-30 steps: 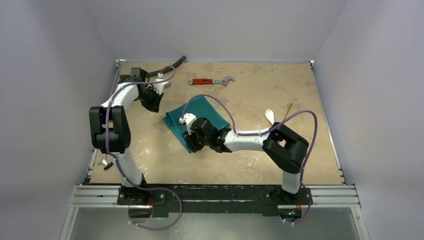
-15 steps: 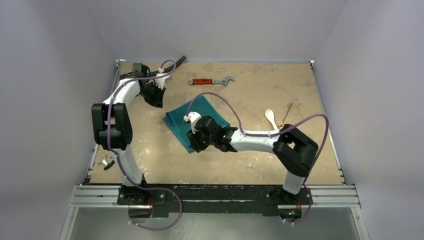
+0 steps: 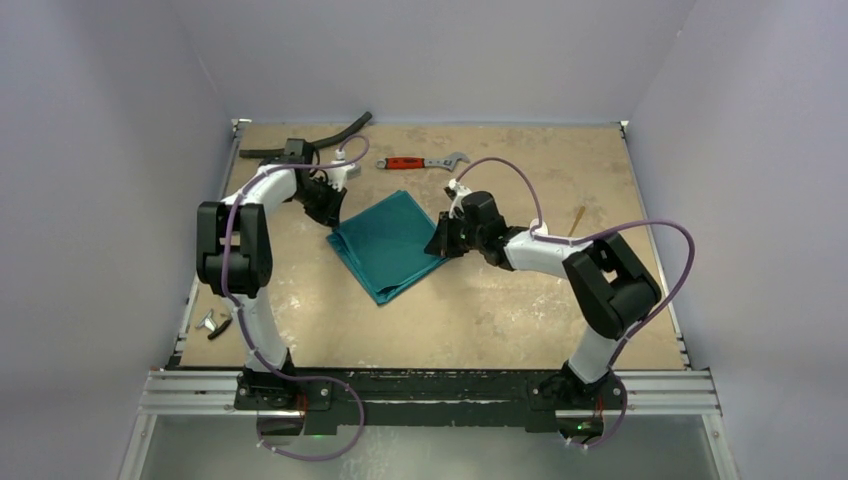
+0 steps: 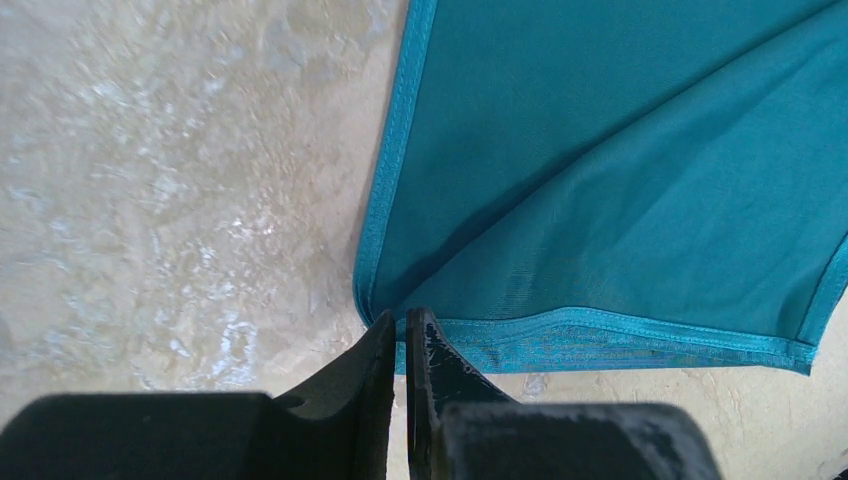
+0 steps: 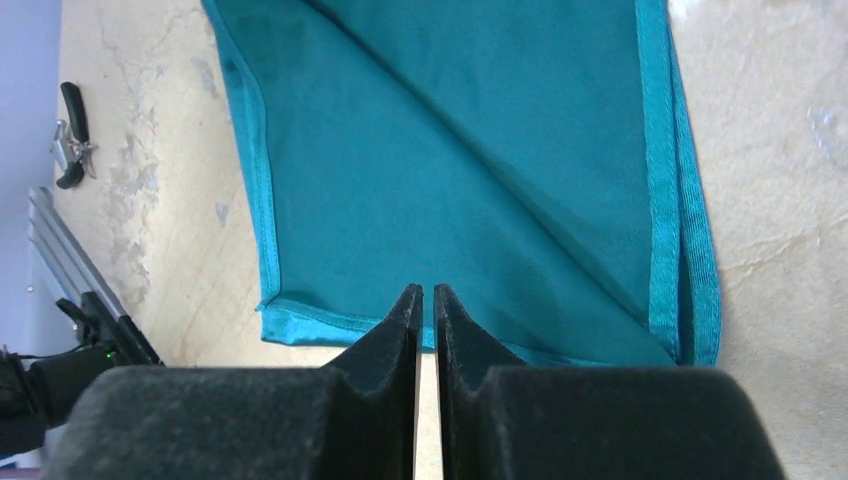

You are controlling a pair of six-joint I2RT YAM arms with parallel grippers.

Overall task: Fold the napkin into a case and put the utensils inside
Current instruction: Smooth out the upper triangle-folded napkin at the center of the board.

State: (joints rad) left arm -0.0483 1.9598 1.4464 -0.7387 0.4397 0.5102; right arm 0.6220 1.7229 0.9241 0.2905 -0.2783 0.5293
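The napkin [image 3: 388, 243] is lying flat on the worktop [image 3: 520, 300], a little left of centre, as a rough teal diamond. Overlapping layers are showing along a diagonal crease and its hemmed edges are running out to four corners. The left end effector [image 4: 401, 320] is sitting at the napkin's far-left corner with its fingers pressed together. Their tips are meeting the hem there, and I cannot tell whether any cloth is caught between them. The right end effector [image 5: 427, 295] is reaching in from the right, its fingers drawn together to a thin slit and its tips touching the hem at the napkin's right edge. A slim wooden utensil [image 3: 577, 218] is lying well apart to the right, past the right arm. A red-handled wrench [image 3: 421, 162] is lying beyond the napkin toward the far edge, and small pliers [image 3: 215, 323] are sitting at the near-left edge.
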